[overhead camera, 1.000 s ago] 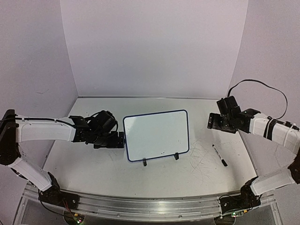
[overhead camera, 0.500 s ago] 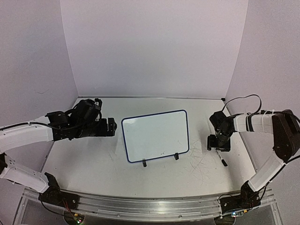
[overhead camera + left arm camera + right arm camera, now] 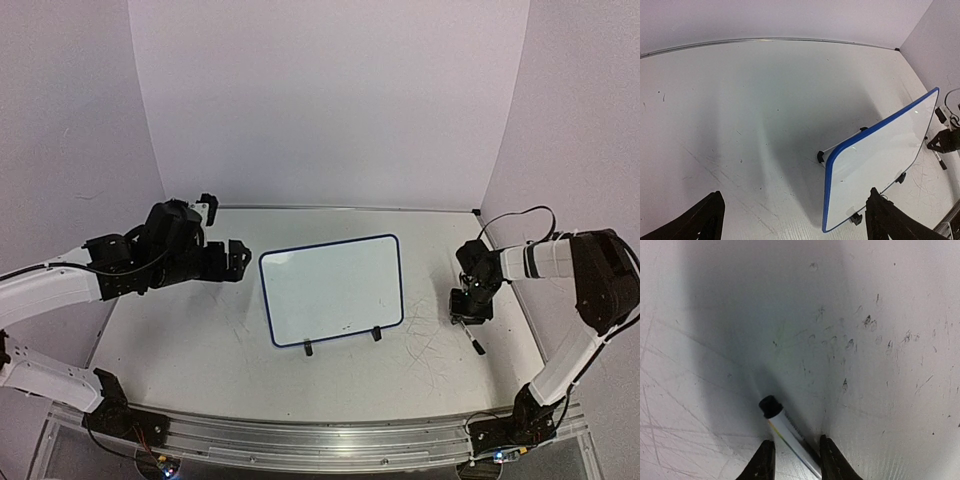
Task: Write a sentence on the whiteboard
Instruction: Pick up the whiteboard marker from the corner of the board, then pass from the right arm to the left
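The whiteboard [image 3: 330,290], white with a thin blue rim, stands tilted on two black clip feet in mid-table. It also shows at the right of the left wrist view [image 3: 880,160]. Its face is blank, and the sentence is out of view. My left gripper [image 3: 235,258] hangs open a little left of the board, touching nothing [image 3: 795,192]. A black-capped white marker [image 3: 472,338] lies on the table to the right. My right gripper [image 3: 468,312] is down over its upper end, and in the right wrist view the jaws [image 3: 794,450] are narrowed against the marker [image 3: 782,422].
Faint grey scribble marks [image 3: 430,340] cover the tabletop between the board and the marker. Purple walls enclose the table on the back and both sides. A black cable [image 3: 520,215] loops above the right arm. An aluminium rail [image 3: 320,440] runs along the near edge.
My right gripper dropped onto the marker and its jaws closed in from wide to narrow. My left gripper drew back up and left from the board's left edge, staying open.
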You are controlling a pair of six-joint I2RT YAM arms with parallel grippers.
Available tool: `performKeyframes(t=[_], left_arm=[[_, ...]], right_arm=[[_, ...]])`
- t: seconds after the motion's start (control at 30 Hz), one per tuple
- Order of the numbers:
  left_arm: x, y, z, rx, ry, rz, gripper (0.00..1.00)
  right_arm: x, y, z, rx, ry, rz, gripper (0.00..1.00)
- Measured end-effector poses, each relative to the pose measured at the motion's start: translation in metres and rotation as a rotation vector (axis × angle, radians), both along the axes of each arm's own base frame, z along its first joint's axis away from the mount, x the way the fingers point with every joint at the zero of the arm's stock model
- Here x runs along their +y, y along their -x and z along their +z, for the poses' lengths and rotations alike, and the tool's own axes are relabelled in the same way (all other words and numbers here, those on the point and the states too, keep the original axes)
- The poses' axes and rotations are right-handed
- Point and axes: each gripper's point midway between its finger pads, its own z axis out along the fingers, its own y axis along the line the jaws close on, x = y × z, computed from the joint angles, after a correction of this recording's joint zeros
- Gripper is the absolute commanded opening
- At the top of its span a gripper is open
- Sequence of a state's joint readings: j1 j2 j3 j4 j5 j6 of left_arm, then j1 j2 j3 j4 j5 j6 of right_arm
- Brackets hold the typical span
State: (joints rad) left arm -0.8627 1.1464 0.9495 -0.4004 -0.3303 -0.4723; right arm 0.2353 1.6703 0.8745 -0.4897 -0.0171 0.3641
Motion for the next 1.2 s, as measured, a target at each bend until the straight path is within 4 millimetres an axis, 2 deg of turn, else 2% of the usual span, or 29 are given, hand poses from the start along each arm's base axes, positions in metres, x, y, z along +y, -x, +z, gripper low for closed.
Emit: performKeyframes(t=[0.13, 0.23, 0.33, 0.43, 0.5, 0.57, 0.73, 0.8, 0.83, 0.93, 1.1, 1.2], left_arm=[[-0.027, -0.005, 0.019, -0.008, 0.03, -0.09, 0.99], [-0.045, -0.007, 0.04, -0.037, 0.084, -0.155, 0.99], [-0.057, -0.003, 0.052, -0.059, 0.133, -0.216, 0.99], [-0.069, 0.002, 0.061, -0.072, 0.183, -0.28, 0.97], [-0.079, 0.004, 0.069, -0.085, 0.222, -0.323, 0.96], [-0.091, 0.005, 0.073, -0.088, 0.255, -0.365, 0.95], [-0.13, -0.002, 0.081, -0.087, 0.351, -0.466, 0.94], [-0.148, -0.003, 0.084, -0.075, 0.394, -0.517, 0.93], [-0.157, -0.004, 0.086, -0.072, 0.413, -0.545, 0.92], [-0.183, -0.004, 0.091, -0.058, 0.457, -0.623, 0.92], [-0.213, 0.009, 0.084, -0.012, 0.485, -0.739, 0.9], [-0.226, 0.022, 0.078, 0.018, 0.492, -0.799, 0.85]], right_arm=[[-0.001, -0.005, 0.001, -0.022, -0.005, -0.003, 0.0], [-0.002, -0.005, 0.002, -0.039, -0.003, -0.005, 0.0], [-0.006, 0.0, 0.004, -0.053, 0.006, -0.014, 0.0], [-0.006, 0.005, 0.023, -0.115, -0.015, -0.016, 0.0], [-0.001, 0.001, 0.048, -0.204, -0.062, -0.008, 0.0], [0.012, -0.007, 0.088, -0.346, -0.154, 0.013, 0.0], [0.052, -0.022, 0.228, -0.811, -0.477, 0.101, 0.0], [0.07, -0.022, 0.272, -0.94, -0.606, 0.134, 0.0], [0.079, -0.022, 0.288, -0.983, -0.662, 0.149, 0.0], [0.113, -0.02, 0.316, -1.041, -0.796, 0.196, 0.0], [0.186, -0.013, 0.338, -1.04, -0.97, 0.271, 0.0], [0.211, -0.008, 0.347, -1.052, -1.036, 0.287, 0.0]])
